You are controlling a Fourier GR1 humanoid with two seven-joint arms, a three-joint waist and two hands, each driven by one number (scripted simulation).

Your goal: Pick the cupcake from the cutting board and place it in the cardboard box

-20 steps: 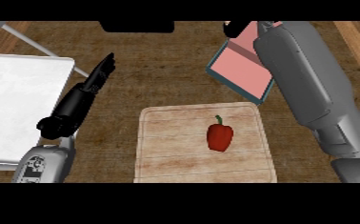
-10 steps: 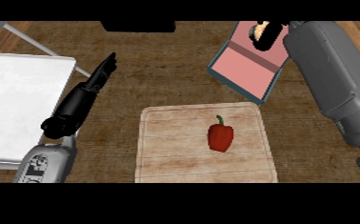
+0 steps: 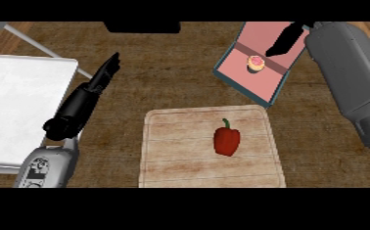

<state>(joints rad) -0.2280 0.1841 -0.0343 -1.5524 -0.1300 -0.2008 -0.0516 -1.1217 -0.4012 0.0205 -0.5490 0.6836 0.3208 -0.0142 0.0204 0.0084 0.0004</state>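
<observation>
The cupcake [image 3: 255,63], pink-topped in a pale wrapper, sits inside the cardboard box [image 3: 249,86], which has a pink floor and a teal rim and lies at the upper right. My right hand [image 3: 284,41] hovers just right of and above the cupcake, open, its fingers pointing down-left and apart from it. The wooden cutting board [image 3: 173,150] lies at the lower middle with only a red bell pepper [image 3: 226,141] on it. At the left my left hand [image 3: 102,76] rests open, fingers straight and pointing up.
A white flat panel [image 3: 33,104] with a grey rail covers the left side. A dark object [image 3: 142,27] sits at the counter's far edge. Brown countertop shows between the board and the box.
My right arm has swung to the right and the hand has set the cupcake down inside the box and released it. The left hand has not moved.
</observation>
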